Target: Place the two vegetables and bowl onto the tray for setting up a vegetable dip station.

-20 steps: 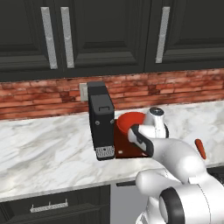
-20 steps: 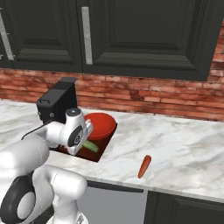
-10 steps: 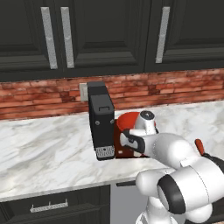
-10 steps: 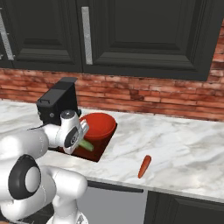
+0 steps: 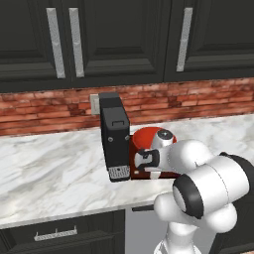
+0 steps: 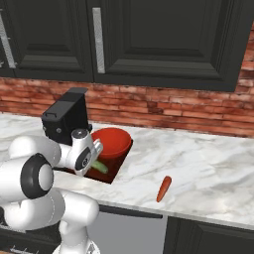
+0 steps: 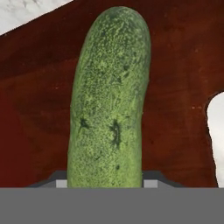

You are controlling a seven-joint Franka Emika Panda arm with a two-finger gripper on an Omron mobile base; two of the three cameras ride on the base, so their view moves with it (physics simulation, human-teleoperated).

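My gripper (image 7: 107,183) is shut on the green cucumber (image 7: 109,100), which rises between the fingertips (image 7: 61,182) in the hand view. Behind it lies the dark reddish-brown tray (image 7: 35,109), with its pale handle slot (image 7: 215,131) at the right. From the right base, the gripper (image 6: 95,159) hangs low over the tray's (image 6: 113,172) front part. The cucumber (image 6: 100,167) sticks out just above the wood; contact is unclear. The red bowl (image 6: 112,141) sits on the tray behind it. The orange carrot (image 6: 163,188) lies on the marble to the right. From the left base, the bowl (image 5: 145,137) shows behind my hand.
A tall black box appliance (image 5: 114,136) stands right against the tray's left side, also seen from the right base (image 6: 67,118). A brick wall and dark cabinets close off the back. Bare marble counter (image 6: 208,163) stretches to the right around the carrot.
The hand has shifted slightly left and down over the tray with the cucumber still held. The arm's elbow has swung forward. Bowl and carrot have not moved.
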